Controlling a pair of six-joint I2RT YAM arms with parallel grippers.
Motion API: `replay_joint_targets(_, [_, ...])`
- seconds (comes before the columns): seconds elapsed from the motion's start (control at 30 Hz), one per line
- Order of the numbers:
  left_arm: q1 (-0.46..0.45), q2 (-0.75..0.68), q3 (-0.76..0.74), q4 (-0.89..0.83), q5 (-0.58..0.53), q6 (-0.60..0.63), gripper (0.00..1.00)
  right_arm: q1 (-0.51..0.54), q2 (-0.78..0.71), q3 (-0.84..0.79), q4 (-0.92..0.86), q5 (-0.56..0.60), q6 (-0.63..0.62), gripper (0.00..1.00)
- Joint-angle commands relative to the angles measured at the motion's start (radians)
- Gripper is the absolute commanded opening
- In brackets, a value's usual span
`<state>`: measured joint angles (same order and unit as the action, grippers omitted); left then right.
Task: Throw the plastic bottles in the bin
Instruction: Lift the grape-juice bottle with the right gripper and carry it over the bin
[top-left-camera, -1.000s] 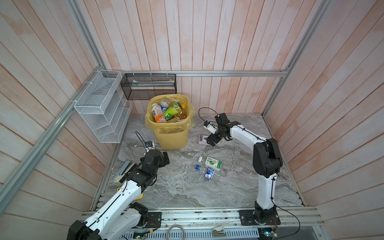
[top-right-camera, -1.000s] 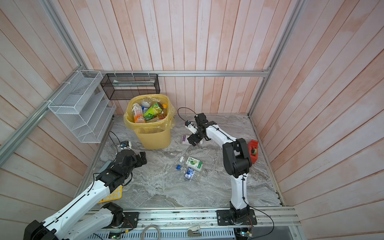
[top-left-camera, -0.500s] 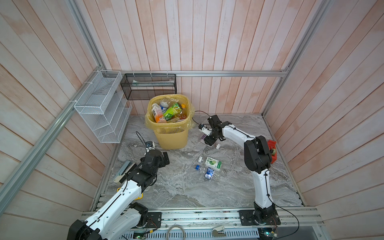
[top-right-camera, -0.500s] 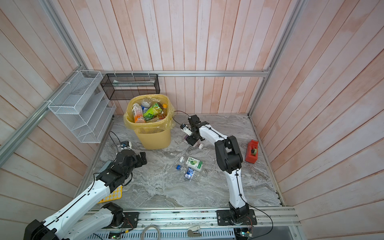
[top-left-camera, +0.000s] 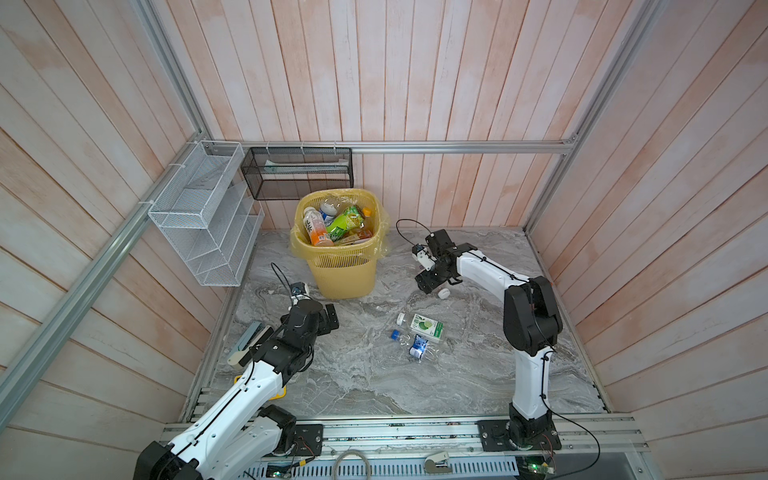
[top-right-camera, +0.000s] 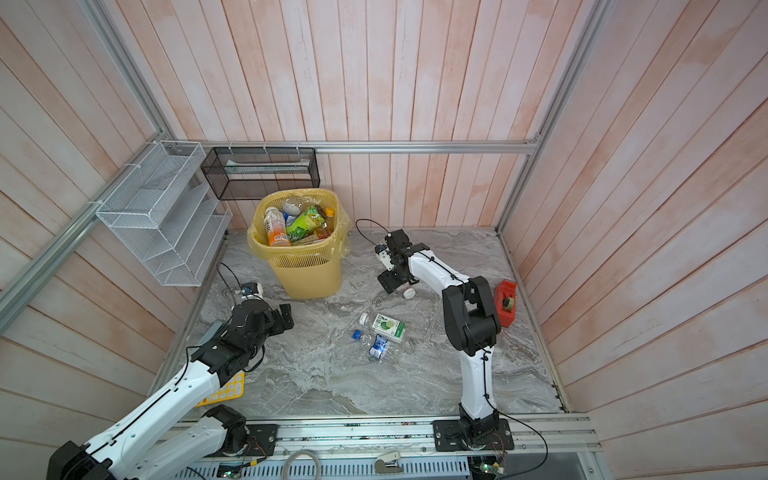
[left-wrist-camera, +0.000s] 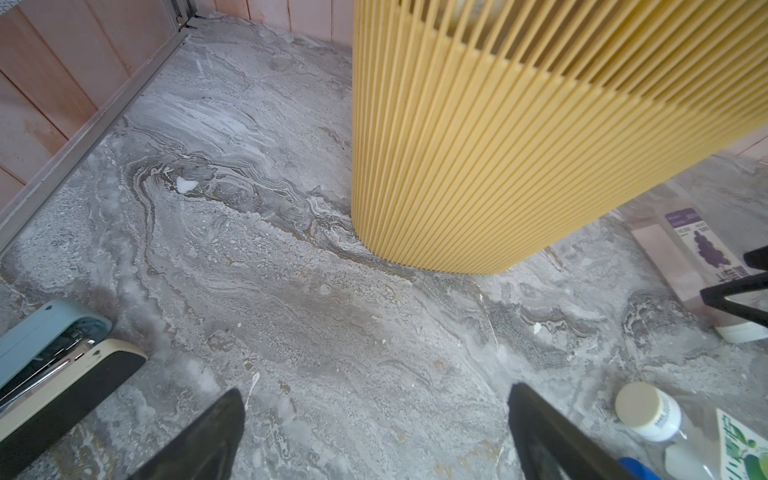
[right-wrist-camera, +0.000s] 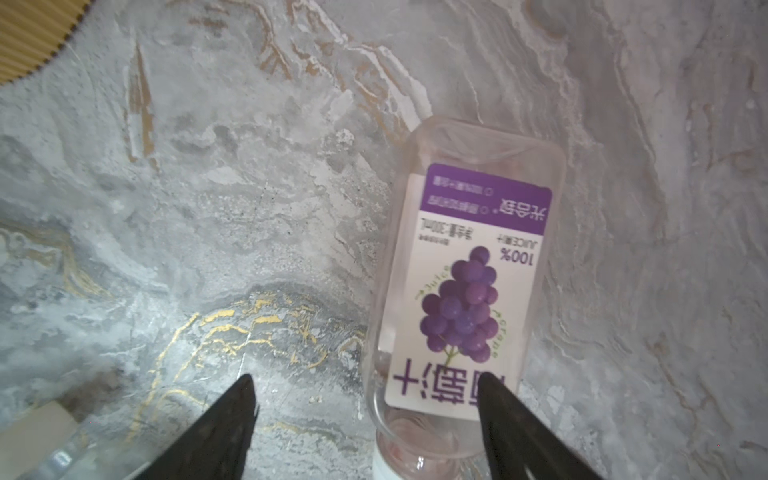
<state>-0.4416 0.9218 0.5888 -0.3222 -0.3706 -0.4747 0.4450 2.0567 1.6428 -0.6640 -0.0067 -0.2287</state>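
My right claw (right-wrist-camera: 365, 376): jaws apart, holding nothing | grape bottle (right-wrist-camera: 478, 266) lies off-centre, half outside the jaws | I should shift sideways, straddle its body, then close gently.

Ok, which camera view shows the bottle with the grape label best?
The right wrist view: the grape bottle lies flat on the floor, its label large and clear. The left wrist view shows it at the edge, partly hidden. In both top views only its white cap shows, beside the right gripper.
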Motion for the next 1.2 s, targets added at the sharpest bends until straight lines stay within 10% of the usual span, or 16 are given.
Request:
replay_joint_targets(0.0, [-0.003, 0.002, -0.007, 0.006, 0.01, -0.002, 1.0, 0.0, -0.016, 0.032, -0.03, 0.039, 0.041, 0.88])
replay_joint_targets(0.5, [-0.003, 0.012, -0.013, 0.005, 0.009, -0.011, 1.0, -0.068, 0.189, 0.192, -0.093, 0.081, 0.049, 0.98])
replay_joint_targets(0.9, [-0.002, 0.006, -0.012, -0.009, -0.005, -0.007, 1.0, -0.075, 0.231, 0.231, -0.099, -0.005, 0.064, 0.61])
replay_joint_targets(1.17, [0.01, -0.017, -0.025, -0.004, -0.028, -0.034, 1.0, -0.101, -0.099, -0.002, 0.171, -0.073, 0.143, 0.49])
